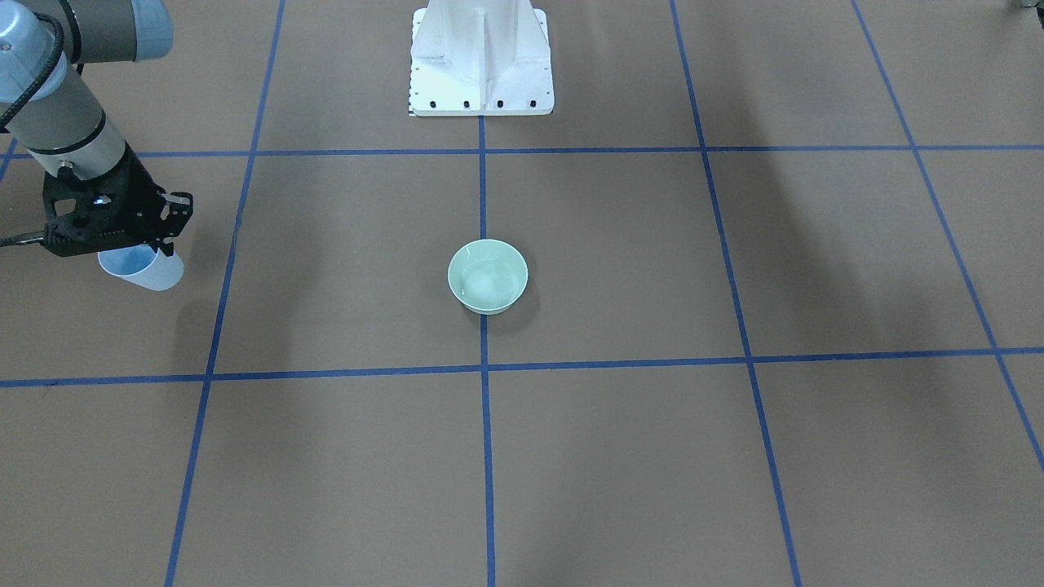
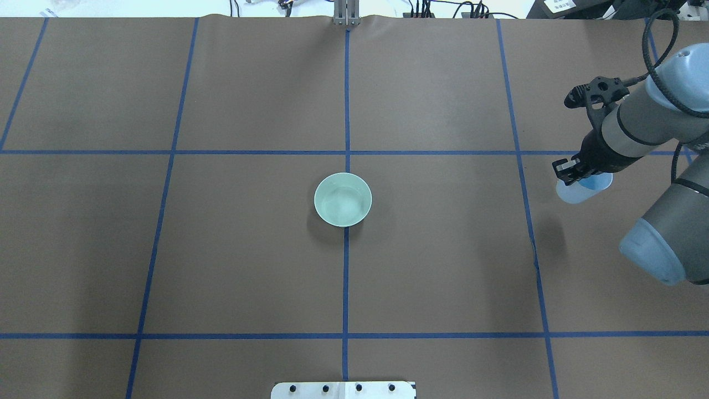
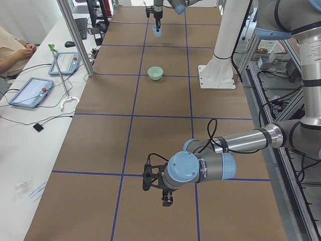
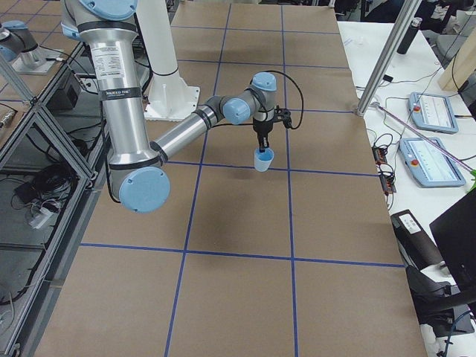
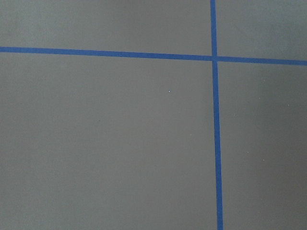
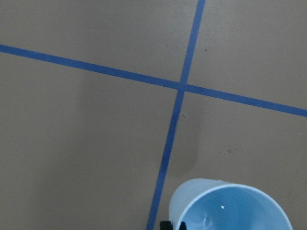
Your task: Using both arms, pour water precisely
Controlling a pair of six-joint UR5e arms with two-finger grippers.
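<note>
Probably nearly done: near the right edge of the bench [image 2: 443, 266] my right hand [image 2: 571, 173] is clamped on the raised cup [image 2: 579, 194], not yet set down. My left hand is empty, though I cannot tell whether it is open or closed. The middle bowl [image 2: 343, 191] shows no clear sheen of water [image 2: 343, 205].

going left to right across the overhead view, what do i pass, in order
pale green bowl → blue cup → right arm's big blue joint cap
</note>
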